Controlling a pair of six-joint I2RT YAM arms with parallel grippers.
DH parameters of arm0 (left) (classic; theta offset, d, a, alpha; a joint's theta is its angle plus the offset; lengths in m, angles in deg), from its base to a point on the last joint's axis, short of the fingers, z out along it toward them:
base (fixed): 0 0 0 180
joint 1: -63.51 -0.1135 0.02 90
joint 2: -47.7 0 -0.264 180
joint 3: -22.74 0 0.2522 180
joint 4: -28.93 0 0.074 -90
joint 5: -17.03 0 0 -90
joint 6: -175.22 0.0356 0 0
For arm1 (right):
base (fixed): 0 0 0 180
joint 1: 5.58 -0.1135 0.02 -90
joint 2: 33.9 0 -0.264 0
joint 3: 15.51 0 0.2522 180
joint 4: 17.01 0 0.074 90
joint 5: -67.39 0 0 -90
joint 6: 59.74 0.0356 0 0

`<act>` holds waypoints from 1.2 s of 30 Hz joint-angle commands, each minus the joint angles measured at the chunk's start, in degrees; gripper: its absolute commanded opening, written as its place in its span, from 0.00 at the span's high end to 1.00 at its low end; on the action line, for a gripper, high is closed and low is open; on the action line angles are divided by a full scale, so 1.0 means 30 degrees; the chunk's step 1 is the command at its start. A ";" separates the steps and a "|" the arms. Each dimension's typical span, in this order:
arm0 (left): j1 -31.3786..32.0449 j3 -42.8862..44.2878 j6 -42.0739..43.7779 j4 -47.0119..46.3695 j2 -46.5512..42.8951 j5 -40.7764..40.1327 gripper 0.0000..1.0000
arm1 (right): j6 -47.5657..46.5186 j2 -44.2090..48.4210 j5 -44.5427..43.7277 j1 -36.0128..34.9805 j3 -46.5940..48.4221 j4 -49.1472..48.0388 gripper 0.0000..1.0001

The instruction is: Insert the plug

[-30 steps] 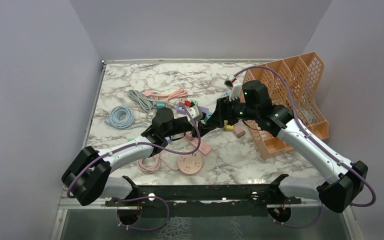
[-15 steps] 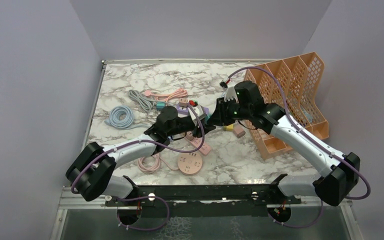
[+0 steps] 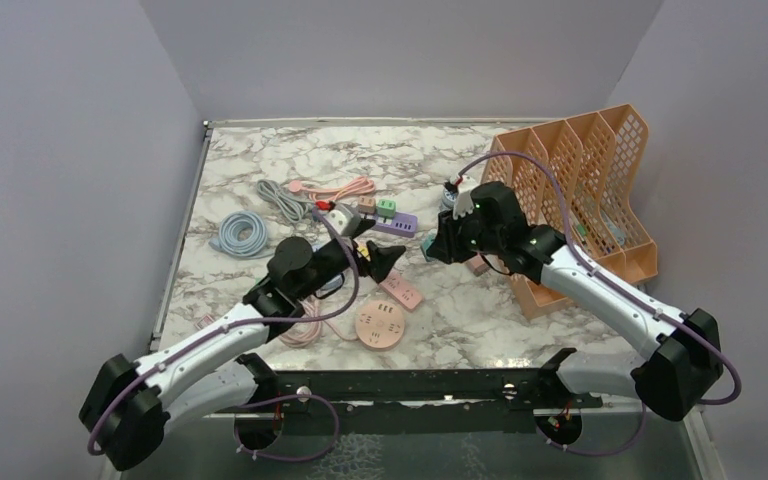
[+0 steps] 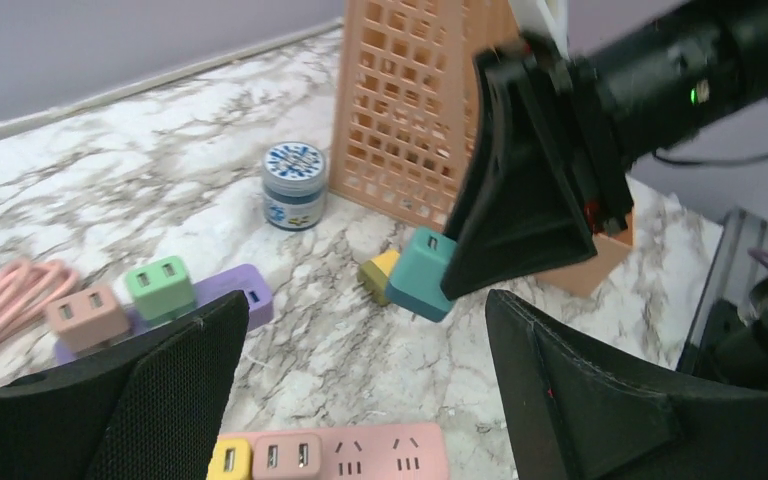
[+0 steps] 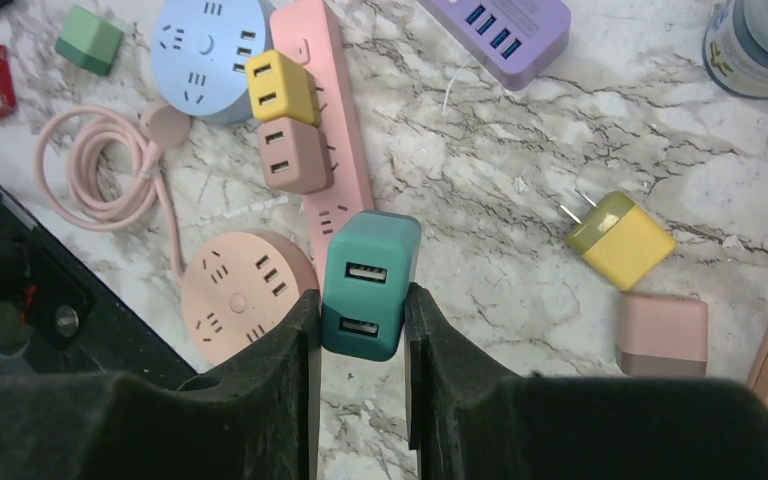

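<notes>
My right gripper is shut on a teal plug with two USB ports, held above the marble table. In the top view this teal plug hangs at the tip of the right gripper. Just below it lies the pink power strip, which carries a yellow plug and a pink plug. My left gripper stands open and empty. It faces the teal plug from a short way off, above the pink power strip. The left gripper sits left of the right one.
A purple strip with a green plug lies at the back. A round pink strip, a round blue strip, a loose yellow plug, a loose pink plug, a jar and an orange file rack surround the spot.
The right gripper has shut on the teal plug. The left gripper has opened, let go of it, and drawn back toward the near left.
</notes>
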 commanded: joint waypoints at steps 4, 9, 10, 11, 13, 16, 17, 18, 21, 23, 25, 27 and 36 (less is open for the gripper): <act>-0.0016 0.2061 -0.3173 1.0126 -0.4701 -0.6702 0.06 | -0.2849 -0.0201 0.3222 -0.0044 -0.2032 -0.4025 0.91; -0.0016 0.4131 -0.4126 1.5687 -0.5617 -0.9572 0.04 | -0.3417 -0.1490 0.3101 -0.0962 -0.1855 -0.4386 0.91; -0.0016 0.4430 -0.4221 1.6474 -0.5844 -1.0059 0.04 | -0.3545 -0.1765 0.2876 -0.1176 -0.1660 -0.4316 0.91; -0.0016 0.4676 -0.4247 1.7202 -0.6077 -1.0486 0.03 | -0.3682 -0.1979 0.2708 -0.1378 -0.1541 -0.4219 0.91; -0.0016 0.4835 -0.4130 1.8178 -0.6711 -1.1026 0.03 | -0.3962 -0.2329 0.2411 -0.1747 -0.1496 -0.4315 0.92; -0.0016 0.4622 -0.4191 1.9096 -0.8059 -1.1438 0.03 | -0.4015 -0.3316 0.1493 -0.2367 -0.1200 -0.4241 0.94; -0.0016 0.4334 -0.4229 1.9181 -0.8489 -1.1607 0.03 | -0.4060 -0.3737 0.1147 -0.2541 -0.1011 -0.4118 0.95; -0.0016 0.4005 -0.4391 1.9240 -0.8935 -1.1746 0.02 | -0.4087 -0.4100 0.0958 -0.2724 -0.0855 -0.4022 0.96; -0.0016 0.3324 -0.4833 1.9538 -0.9889 -1.1745 0.02 | -0.4218 -0.4317 0.1101 -0.3049 -0.1203 -0.4970 0.97; -0.0016 0.2866 -0.5049 1.9711 -1.0402 -1.1884 0.01 | -0.4408 -0.4247 0.1316 -0.3115 -0.1678 -0.5961 0.97; -0.0016 0.2708 -0.5258 1.9961 -1.0715 -1.2007 0.01 | -0.4787 -0.4417 0.1350 -0.3201 -0.1660 -0.6162 0.98; -0.0009 0.2739 -0.5210 2.0090 -1.0887 -1.2083 0.01 | -0.4910 -0.4732 0.1093 -0.3265 -0.1404 -0.6018 0.98; -0.0015 0.2809 -0.5192 2.0364 -1.0861 -1.2590 0.01 | -0.5022 -0.5551 0.1377 -0.3387 -0.0989 -0.5317 0.99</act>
